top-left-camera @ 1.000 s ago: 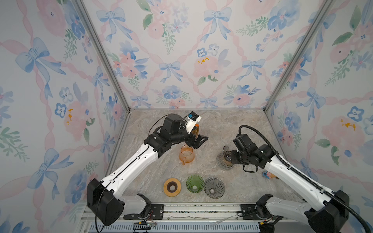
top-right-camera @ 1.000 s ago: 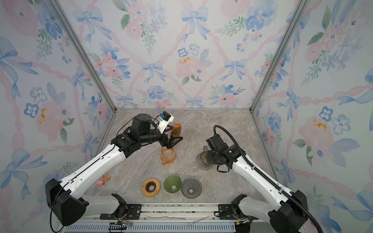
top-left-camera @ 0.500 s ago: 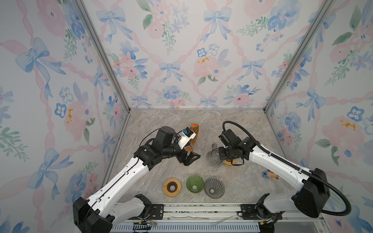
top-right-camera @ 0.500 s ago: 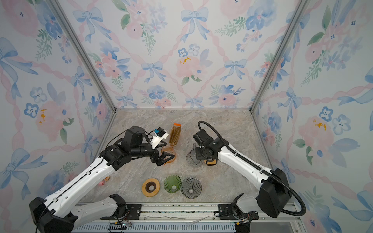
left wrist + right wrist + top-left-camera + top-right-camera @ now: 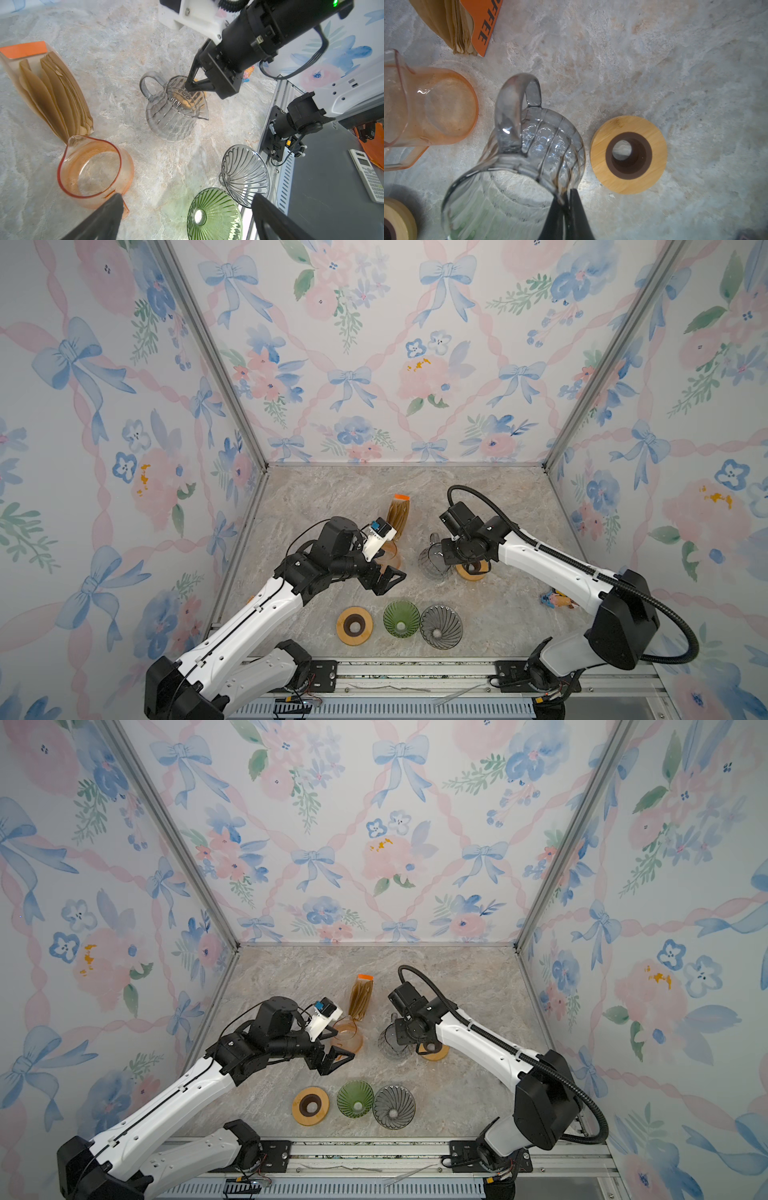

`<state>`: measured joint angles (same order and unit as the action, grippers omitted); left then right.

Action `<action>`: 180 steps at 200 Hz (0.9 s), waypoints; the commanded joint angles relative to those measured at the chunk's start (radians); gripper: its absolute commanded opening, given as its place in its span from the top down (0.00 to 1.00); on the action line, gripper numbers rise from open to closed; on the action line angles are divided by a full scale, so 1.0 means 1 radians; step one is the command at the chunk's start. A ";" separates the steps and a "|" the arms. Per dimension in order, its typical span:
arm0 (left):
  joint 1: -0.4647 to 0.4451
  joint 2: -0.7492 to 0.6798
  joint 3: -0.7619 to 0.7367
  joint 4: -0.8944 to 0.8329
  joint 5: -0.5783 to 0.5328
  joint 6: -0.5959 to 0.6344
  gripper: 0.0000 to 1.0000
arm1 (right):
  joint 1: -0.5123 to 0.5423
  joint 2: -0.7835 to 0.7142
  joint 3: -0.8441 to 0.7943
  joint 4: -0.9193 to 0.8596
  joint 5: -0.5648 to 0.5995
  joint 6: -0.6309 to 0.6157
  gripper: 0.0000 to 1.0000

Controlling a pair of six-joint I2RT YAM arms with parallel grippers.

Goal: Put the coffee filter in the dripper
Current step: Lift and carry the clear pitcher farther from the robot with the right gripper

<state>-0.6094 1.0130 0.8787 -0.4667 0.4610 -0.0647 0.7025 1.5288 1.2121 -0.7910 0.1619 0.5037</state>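
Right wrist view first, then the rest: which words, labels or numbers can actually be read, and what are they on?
"FFEE" - black letters on the orange card of the coffee filter pack, cut off at the picture's edge.
The calculator, in the left wrist view: key and display markings too small to read.
Both top views: nothing readable.

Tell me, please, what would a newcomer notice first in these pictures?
The right end effector, shut on the rim of a grey glass carafe mid-table, draws the eye first. Beside it are an orange carafe and a pack of brown coffee filters, with the left end effector open close by. Near the front edge a wooden ring, a green dripper and a grey dripper sit in a row.
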 commanded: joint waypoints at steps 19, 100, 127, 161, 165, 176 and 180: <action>-0.006 -0.036 0.000 0.016 -0.064 -0.020 0.02 | 0.009 0.052 0.059 0.029 0.011 -0.024 0.92; 0.003 -0.093 -0.003 0.045 -0.082 -0.040 0.02 | -0.018 0.096 0.055 0.047 0.008 -0.031 0.92; 0.009 -0.094 -0.003 0.045 -0.081 -0.042 0.02 | -0.032 0.096 0.042 0.052 0.005 -0.031 0.92; 0.012 -0.090 -0.004 0.048 -0.074 -0.046 0.02 | -0.050 0.100 0.030 0.065 -0.007 -0.030 0.92; 0.012 -0.088 -0.002 0.048 -0.072 -0.046 0.02 | -0.053 0.100 0.028 0.067 -0.009 -0.030 0.92; 0.012 -0.088 -0.002 0.050 -0.071 -0.047 0.02 | -0.057 0.106 0.030 0.068 -0.009 -0.031 0.92; 0.013 -0.085 -0.001 0.050 -0.071 -0.050 0.02 | -0.058 0.108 0.029 0.070 -0.011 -0.032 0.92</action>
<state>-0.6064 0.9276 0.8787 -0.4351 0.3893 -0.0944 0.6605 1.6218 1.2377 -0.7483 0.1608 0.4847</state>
